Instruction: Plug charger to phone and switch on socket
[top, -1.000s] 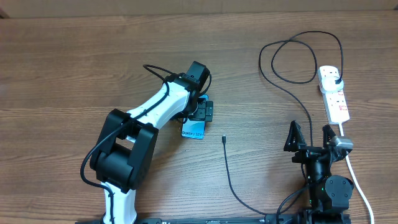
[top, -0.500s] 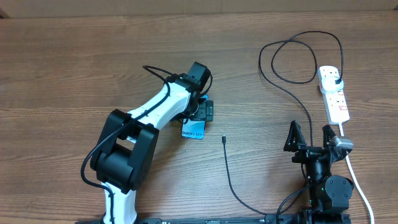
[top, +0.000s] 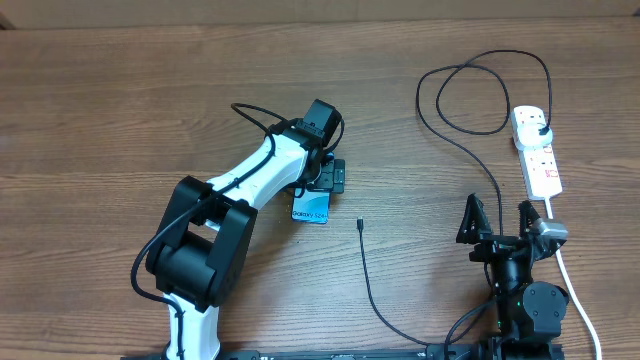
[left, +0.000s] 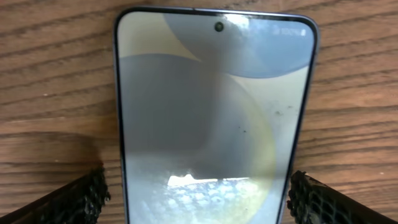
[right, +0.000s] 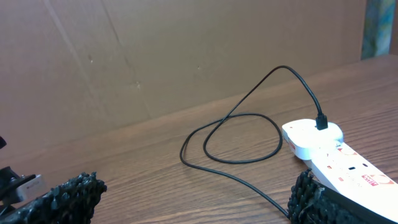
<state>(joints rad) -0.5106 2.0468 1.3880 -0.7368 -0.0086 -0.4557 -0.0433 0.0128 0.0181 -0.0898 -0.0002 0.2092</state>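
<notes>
Overhead view: on a brown wood-grain table (top: 100, 100), the left gripper (top: 325, 180) hangs over the top end of a slim, rounded-corner phone (top: 311, 210) lying flat near the middle. Its jaws are spread wide and grip nothing. Left wrist view: the ribbed black fingertips (left: 74, 202) stand on either side of the glossy screen, with bare wood between the left one and the dark frame. The phone's lower short edge faces open table, and the small connector tip (top: 359, 226) of the thin black charger cable (top: 364, 260) lies just to its right, apart from it. The cable loops widely at the far right and ends in a black plug (top: 540, 125) seated in a white adapter on the top end of a long white power strip (top: 537, 152) with red-marked switches, near the table's right edge. The right gripper (top: 498, 222) sits at the near edge, jaws fully apart and empty, with the cable running past it and the strip's white cord (top: 575, 290) alongside.
</notes>
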